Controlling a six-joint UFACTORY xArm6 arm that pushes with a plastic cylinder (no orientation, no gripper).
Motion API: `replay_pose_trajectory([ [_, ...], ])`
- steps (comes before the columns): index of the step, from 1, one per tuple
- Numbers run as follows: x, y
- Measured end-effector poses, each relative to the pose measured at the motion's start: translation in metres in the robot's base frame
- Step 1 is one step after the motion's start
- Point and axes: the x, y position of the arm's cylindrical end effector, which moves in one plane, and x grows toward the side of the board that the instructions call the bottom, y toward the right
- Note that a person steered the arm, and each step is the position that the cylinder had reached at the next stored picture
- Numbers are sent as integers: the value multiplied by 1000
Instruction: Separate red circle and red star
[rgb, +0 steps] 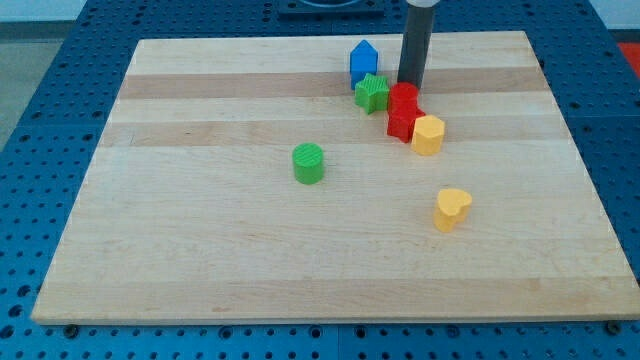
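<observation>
The red circle (404, 97) sits near the view's top, right of centre, and touches the red star (402, 123) just below it. My tip (410, 82) is a dark rod standing right behind the red circle, at its top edge, apparently touching it. A green star (372, 92) presses against the red circle's left side. A yellow hexagon (428, 135) touches the red star's right side.
A blue house-shaped block (363, 61) stands above the green star. A green circle (309, 163) lies alone near the board's middle. A yellow heart (452, 208) lies lower right. The wooden board (200, 240) ends in blue perforated table all round.
</observation>
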Motion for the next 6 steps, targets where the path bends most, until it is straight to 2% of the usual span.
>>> replay_pose_trajectory([
  [2,27,6],
  [3,29,39],
  [4,42,46],
  [6,44,6],
])
